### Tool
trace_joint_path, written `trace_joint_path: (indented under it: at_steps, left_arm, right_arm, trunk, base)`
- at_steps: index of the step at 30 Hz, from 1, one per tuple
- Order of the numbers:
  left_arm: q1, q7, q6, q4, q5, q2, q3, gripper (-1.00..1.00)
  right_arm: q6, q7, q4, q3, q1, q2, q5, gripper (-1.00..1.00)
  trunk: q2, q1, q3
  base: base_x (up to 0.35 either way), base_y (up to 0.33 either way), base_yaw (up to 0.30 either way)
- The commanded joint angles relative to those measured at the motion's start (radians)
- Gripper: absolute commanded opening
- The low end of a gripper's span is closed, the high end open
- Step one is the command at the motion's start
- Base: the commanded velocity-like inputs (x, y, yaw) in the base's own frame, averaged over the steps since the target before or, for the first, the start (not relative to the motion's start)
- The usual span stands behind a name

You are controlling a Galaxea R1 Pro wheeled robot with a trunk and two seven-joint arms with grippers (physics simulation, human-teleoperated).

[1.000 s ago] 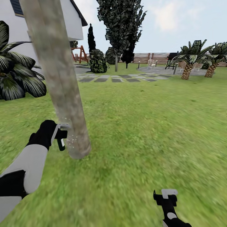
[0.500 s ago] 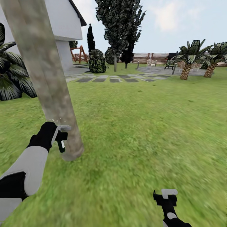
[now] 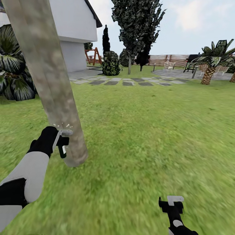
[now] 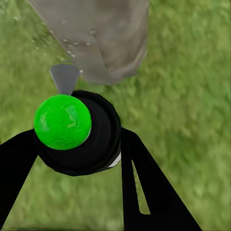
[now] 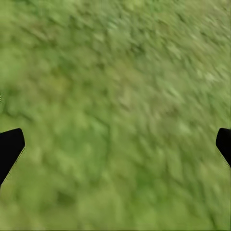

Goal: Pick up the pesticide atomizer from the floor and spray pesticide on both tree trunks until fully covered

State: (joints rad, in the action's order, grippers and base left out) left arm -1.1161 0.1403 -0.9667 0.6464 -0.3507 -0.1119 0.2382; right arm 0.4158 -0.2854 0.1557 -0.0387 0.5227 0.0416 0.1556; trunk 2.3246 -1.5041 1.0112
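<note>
left gripper [image 3: 62,143] is clamped on the sprayer [image 4: 72,130], nozzle right up against the base of the tree trunk [image 3: 49,81], a few white spray specks [image 3: 63,125] just above it. right gripper [image 3: 172,203] hangs wide open over the grass [image 5: 115,106], holding nothing

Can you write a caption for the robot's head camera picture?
Left gripper holds the atomizer against the tree trunk, specks flying.

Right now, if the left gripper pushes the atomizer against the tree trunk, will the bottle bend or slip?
The atomizer looks like hard, smooth plastic, so probably stiff. Its rounded body could twist between the left gripper's fingers. The tree trunk looks thick and should not move.
</note>
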Motion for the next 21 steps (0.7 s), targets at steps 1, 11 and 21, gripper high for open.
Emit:
trace_joint_path:
  at_steps: [1, 11, 21]
  left_arm:
    - [0.009, 0.008, -0.002, 0.001, -0.010, -0.003, 0.005, -1.00]
    - [0.055, 0.007, 0.005, 0.012, -0.007, -0.006, 0.005, -1.00]
    - [0.056, 0.007, 0.005, 0.012, -0.009, -0.010, 0.006, -1.00]
  right_arm:
    - [0.001, -0.004, -0.001, -0.004, 0.000, 0.000, 0.010, 1.00]
    - [0.001, -0.005, -0.001, -0.004, 0.000, 0.001, 0.011, 1.00]
    - [0.001, -0.005, -0.001, -0.004, 0.000, 0.000, 0.011, 1.00]
  trunk:
    - [0.000, 0.000, 0.001]
    - [0.000, 0.000, 0.001]
    - [0.000, 0.000, 0.001]
  base:
    - [0.162, -0.258, 0.277]
    - [0.171, -0.250, 0.052]
    - [0.199, -0.219, 0.054]
